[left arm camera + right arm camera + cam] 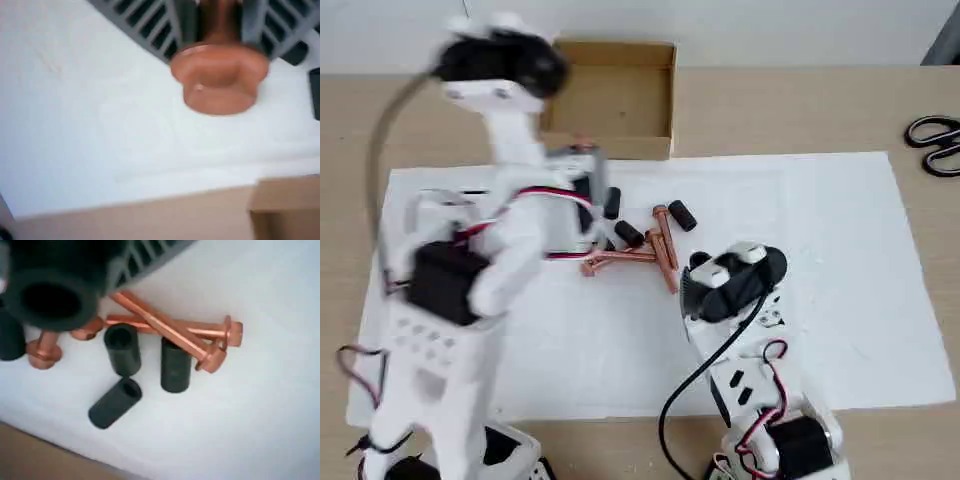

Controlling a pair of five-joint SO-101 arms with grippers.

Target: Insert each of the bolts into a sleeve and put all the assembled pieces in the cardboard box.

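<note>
My left gripper (585, 168) hangs over the paper just in front of the cardboard box (620, 95). It is shut on a copper bolt (218, 75), whose flanged head points toward the camera between the grey fingers (186, 20). My right gripper (698, 264) is shut on a black sleeve (51, 300), seen end-on with its bore showing. It sits beside a pile of several copper bolts (640, 252) (170, 332). Four loose black sleeves (122, 350) lie among them on the white paper, and they also appear in the high view (628, 234).
A white paper sheet (840, 260) covers the middle of the wooden table. Scissors (935, 145) lie at the far right edge. A corner of the box (287, 210) shows beyond the paper's edge in the left wrist view.
</note>
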